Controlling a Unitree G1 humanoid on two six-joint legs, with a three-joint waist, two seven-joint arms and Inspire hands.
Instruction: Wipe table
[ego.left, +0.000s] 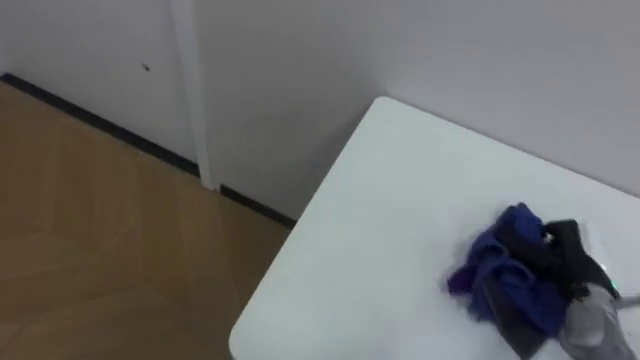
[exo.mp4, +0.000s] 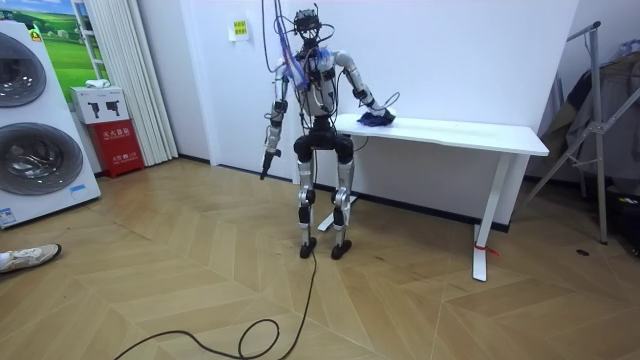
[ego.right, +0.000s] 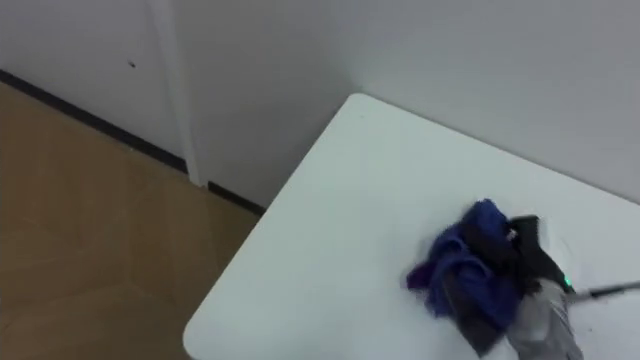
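A crumpled blue cloth (ego.left: 497, 272) lies near the left end of the white table (ego.left: 390, 200), a little in from its corner. My right hand (ego.left: 556, 250) comes in from the lower right and rests on the cloth, fingers curled into its folds. In the room view I stand at the table's (exo.mp4: 450, 132) left end with that arm stretched over to the cloth (exo.mp4: 378, 119). My left hand (exo.mp4: 267, 162) hangs down at my side, away from the table.
The table's long side runs along a white wall (ego.left: 480, 60); its left end and corner (ego.left: 383, 100) drop off to wooden floor (ego.left: 90, 230). Washing machines (exo.mp4: 35, 120) and a red box (exo.mp4: 112, 135) stand at the room view's left, a metal rack (exo.mp4: 600, 130) at its right.
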